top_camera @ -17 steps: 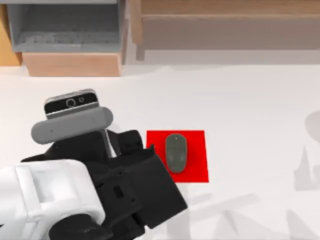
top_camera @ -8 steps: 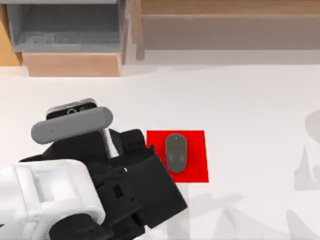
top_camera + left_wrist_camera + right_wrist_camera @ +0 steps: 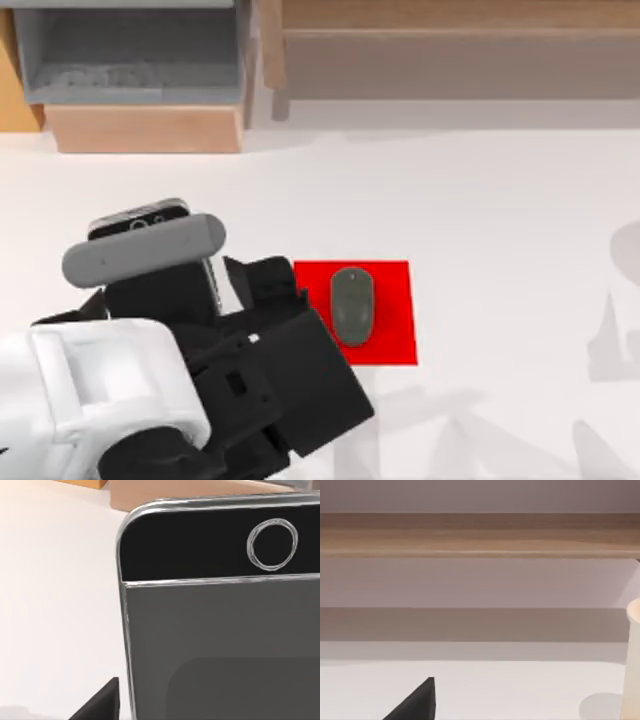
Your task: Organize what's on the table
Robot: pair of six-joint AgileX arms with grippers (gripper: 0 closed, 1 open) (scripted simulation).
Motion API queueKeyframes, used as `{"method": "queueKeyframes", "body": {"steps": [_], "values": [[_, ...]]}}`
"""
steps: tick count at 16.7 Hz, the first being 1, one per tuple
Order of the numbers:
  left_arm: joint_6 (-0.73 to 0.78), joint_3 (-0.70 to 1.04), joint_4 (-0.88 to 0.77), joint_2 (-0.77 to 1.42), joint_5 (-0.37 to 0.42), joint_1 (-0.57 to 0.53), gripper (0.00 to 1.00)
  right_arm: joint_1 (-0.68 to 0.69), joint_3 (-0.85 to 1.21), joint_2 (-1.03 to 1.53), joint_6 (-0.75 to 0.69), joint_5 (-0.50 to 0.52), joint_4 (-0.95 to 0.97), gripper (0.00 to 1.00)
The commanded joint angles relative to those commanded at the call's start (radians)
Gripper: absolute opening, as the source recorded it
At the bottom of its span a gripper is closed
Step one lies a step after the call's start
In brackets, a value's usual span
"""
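At the left of the white worktop [image 3: 480, 200], the left claw [image 3: 165, 262] is hanging low over a dark phone [image 3: 140, 217], whether gripping I cannot tell, while a grey mouse [image 3: 352, 304] is lying on a red mat [image 3: 390, 300] near the middle.

White grey-mottled table [image 3: 500, 200], red mat [image 3: 390, 300], dark grey mouse [image 3: 352, 305], black-and-grey phone [image 3: 225, 630].

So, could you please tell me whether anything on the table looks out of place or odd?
Only the phone: it sits at the table's left under the left arm, while the mouse rests squarely on its red mat.
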Motion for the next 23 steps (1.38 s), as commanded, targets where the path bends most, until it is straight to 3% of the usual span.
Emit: {"method": "queueKeyframes", "body": {"steps": [12,17,20,23], "values": [[-0.272,0.024,-0.248,0.019,-0.021,-0.124,1.00,0.000,0.000,0.000,0.000,0.000,0.000,1.00],[-0.278,0.023,-0.253,0.017,-0.020,-0.122,1.00,0.000,0.000,0.000,0.000,0.000,0.000,1.00],[-0.226,0.023,-0.200,-0.044,0.039,-0.084,1.00,0.000,0.000,0.000,0.000,0.000,0.000,1.00],[-0.106,0.014,-0.095,-0.192,0.189,0.001,1.00,0.000,0.000,0.000,0.000,0.000,0.000,1.00]]}}
